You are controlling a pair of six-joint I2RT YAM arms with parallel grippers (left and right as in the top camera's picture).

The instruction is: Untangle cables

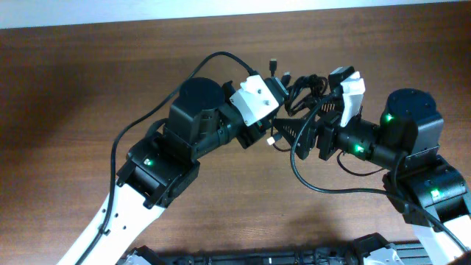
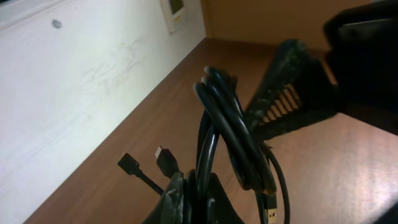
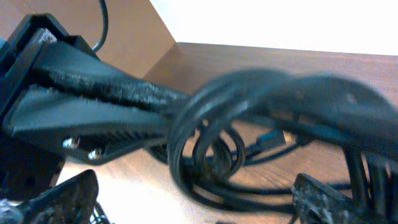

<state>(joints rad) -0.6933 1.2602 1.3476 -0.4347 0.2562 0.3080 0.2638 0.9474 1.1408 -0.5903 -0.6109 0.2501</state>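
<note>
The cables (image 1: 305, 87) are a tangled bundle of thin glossy black cords at the table's far middle. My left gripper (image 1: 284, 94) is shut on several strands. In the left wrist view the jaws (image 2: 200, 194) pinch the bundle (image 2: 224, 118), which rises in loops above them. Two black plug ends (image 2: 164, 159) hang to the left and a metallic-tipped plug (image 2: 272, 215) hangs to the right. My right gripper (image 1: 294, 132) is open just beside the bundle. In the right wrist view its fingers (image 3: 199, 200) are spread wide, with blurred cable loops (image 3: 214, 149) in front of and between them.
The brown wooden table (image 1: 88, 81) spreads to the left and far side. A white wall (image 2: 68, 87) borders the table's far edge. The left gripper's black fingers (image 3: 93, 99) cross the right wrist view. Thick arm wires (image 1: 324, 188) loop near the right arm.
</note>
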